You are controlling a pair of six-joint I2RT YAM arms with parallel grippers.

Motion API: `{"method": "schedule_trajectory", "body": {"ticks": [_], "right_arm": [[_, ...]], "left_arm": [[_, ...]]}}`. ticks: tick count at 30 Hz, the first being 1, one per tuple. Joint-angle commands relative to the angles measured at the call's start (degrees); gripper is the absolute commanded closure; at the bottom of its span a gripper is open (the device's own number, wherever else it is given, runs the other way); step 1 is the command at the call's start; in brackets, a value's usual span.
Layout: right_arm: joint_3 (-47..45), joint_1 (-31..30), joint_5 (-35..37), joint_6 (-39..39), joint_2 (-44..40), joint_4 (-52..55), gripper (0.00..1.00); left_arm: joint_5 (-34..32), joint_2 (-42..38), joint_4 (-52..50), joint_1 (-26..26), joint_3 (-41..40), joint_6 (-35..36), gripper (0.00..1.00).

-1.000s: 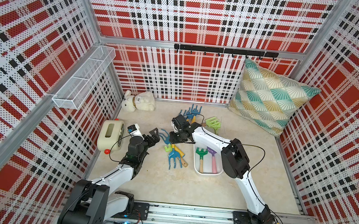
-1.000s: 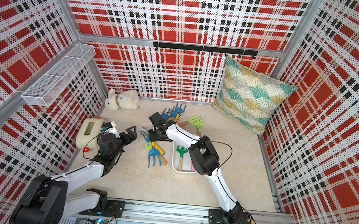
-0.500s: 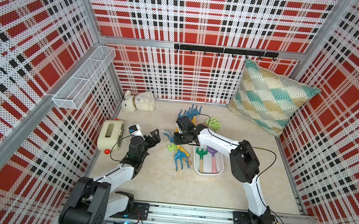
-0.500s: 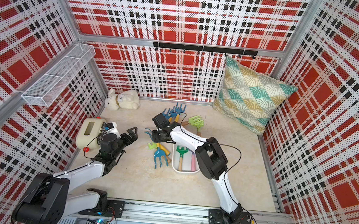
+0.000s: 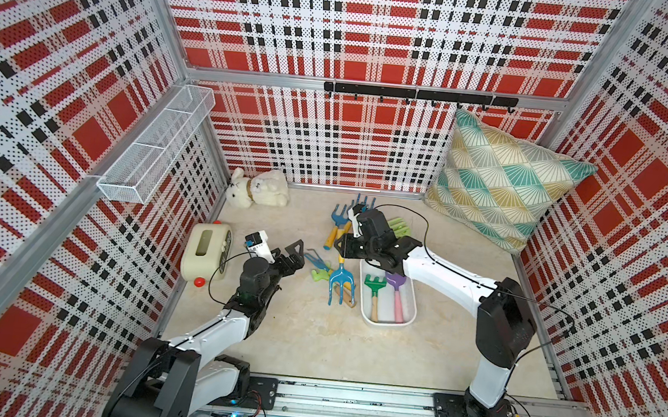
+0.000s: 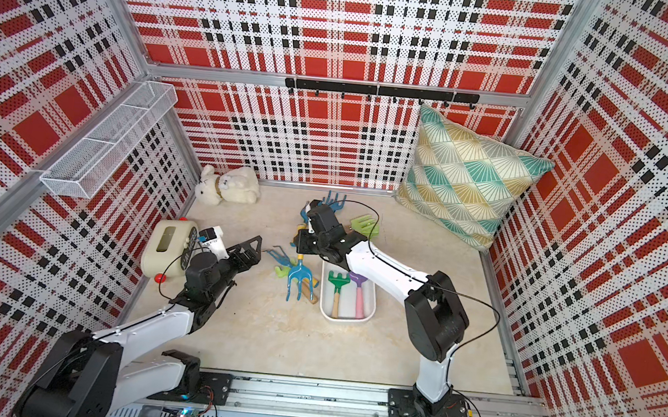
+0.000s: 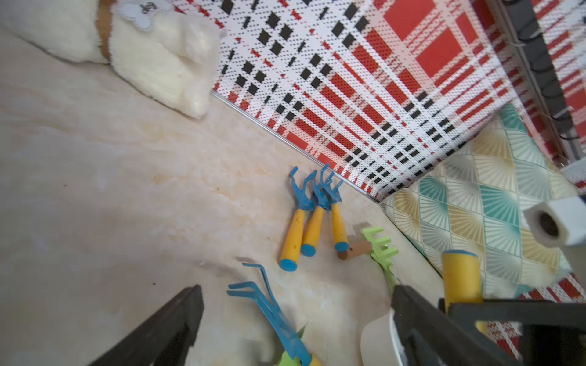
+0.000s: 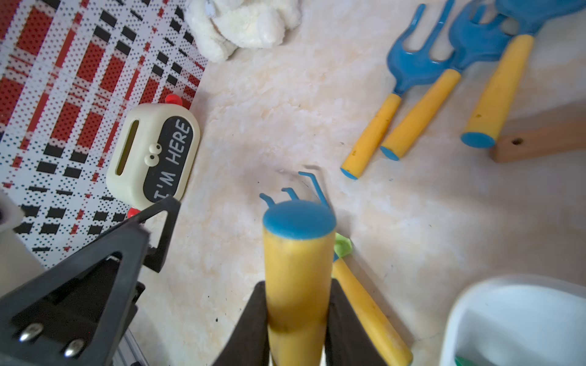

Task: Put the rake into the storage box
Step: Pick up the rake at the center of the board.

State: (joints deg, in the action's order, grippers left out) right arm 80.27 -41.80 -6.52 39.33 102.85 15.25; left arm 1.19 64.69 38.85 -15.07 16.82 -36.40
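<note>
My right gripper [image 5: 341,247] [image 8: 296,317] is shut on the yellow handle of a blue-headed rake [image 5: 341,279] [image 6: 300,276]. The handle's blue end cap [image 8: 299,220] sticks out past the fingers. The held rake hangs just left of the storage box [image 5: 386,322] [image 6: 345,317], a shallow white tub that holds a green rake and a purple shovel. The tub's rim [image 8: 507,285] shows beside the handle. My left gripper [image 5: 294,251] [image 7: 296,291] stands open over a blue rake [image 7: 269,304] lying on the floor.
Three blue rakes with yellow handles [image 5: 341,218] and a green rake [image 5: 399,226] lie at the back. A cream toy with a red knob [image 5: 204,253] sits at the left wall. A plush dog [image 5: 259,187] and a patterned pillow [image 5: 501,188] occupy the back corners.
My right gripper has carried the rake a little to the right, nearer the white tub. The left arm has edged slightly right, its gripper still open.
</note>
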Motion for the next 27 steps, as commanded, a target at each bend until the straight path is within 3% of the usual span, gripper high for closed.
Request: {"method": "schedule_trajectory", "body": {"ticks": [1, 4, 8, 10, 14, 21, 27], "right_arm": [[-4.73, 3.91, -2.37, 5.71, -7.23, -6.77, 0.88], [-9.34, 7.92, -6.57, 9.20, -11.16, -9.51, 0.87], [-13.30, 12.76, -9.32, 10.69, -14.82, -10.58, 0.87], [-13.82, 14.02, -14.40, 11.38, -16.17, -10.38, 0.87], [-14.72, 16.06, -17.16, 9.27, -18.69, -8.28, 0.86], [-18.36, 17.15, -21.49, 7.97, -20.93, -10.01, 0.86], [-22.58, 16.70, -27.63, 8.44, -21.95, -15.24, 0.85]], "left_arm": [[5.58, -0.89, 7.44, -5.28, -0.42, 4.12, 0.01], [8.42, 0.00, 9.38, -10.15, 0.69, 6.14, 0.01], [18.82, 5.16, 14.03, -12.56, 2.86, 5.24, 0.01], [24.73, 8.65, 17.35, -12.91, 4.02, 3.59, 0.00], [32.64, 15.26, 21.48, -15.16, 6.94, 1.43, 0.10], [34.10, 16.85, 21.71, -17.20, 8.57, 0.64, 0.22], [36.40, 18.03, 21.71, -18.08, 9.94, 0.13, 0.55]]}}
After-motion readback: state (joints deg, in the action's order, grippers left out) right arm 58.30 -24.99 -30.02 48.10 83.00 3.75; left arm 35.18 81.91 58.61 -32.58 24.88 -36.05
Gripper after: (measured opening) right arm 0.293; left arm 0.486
